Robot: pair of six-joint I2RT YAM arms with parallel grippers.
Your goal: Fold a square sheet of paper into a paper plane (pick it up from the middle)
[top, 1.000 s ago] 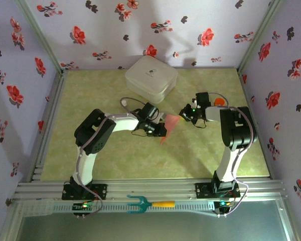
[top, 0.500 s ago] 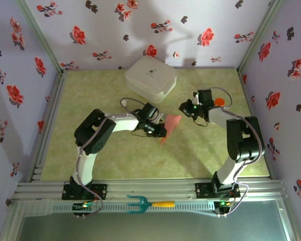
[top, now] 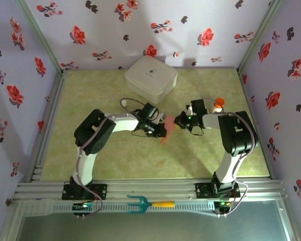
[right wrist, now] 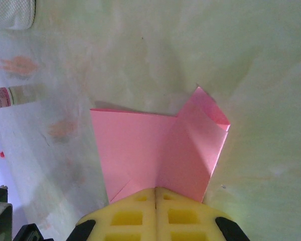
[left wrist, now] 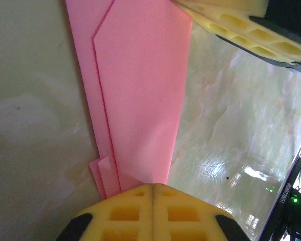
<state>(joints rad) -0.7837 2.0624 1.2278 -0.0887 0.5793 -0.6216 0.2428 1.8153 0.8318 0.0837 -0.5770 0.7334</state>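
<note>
Top external: pink paper plane [top: 167, 128] lies mid-worktop [top: 115, 155], bridging the gap between my two sets of jaws. Left jaws grip its left side, right jaws grip its right end. Both are closed tight on the paper with no gap. The slim tip points back toward my bases, past the left jaws.

Left wrist: the plane [left wrist: 140, 95] runs straight out ahead of the left jaws. It's stacked layers with fold lines along its length, and the near end is nipped in the closed seam. The right jaws' yellow fingers [left wrist: 231, 22] meet it at the far end.

Right wrist: the paper [right wrist: 155, 150] spreads out ahead of the closed right jaws, with one flap raised on the right.

White rounded box [top: 150, 78] is beyond the left jaws, well apart. Orange-capped bottle [top: 217, 104] is just behind the right jaws. Teal fork [top: 139, 203] sits on the rail by my bases.
</note>
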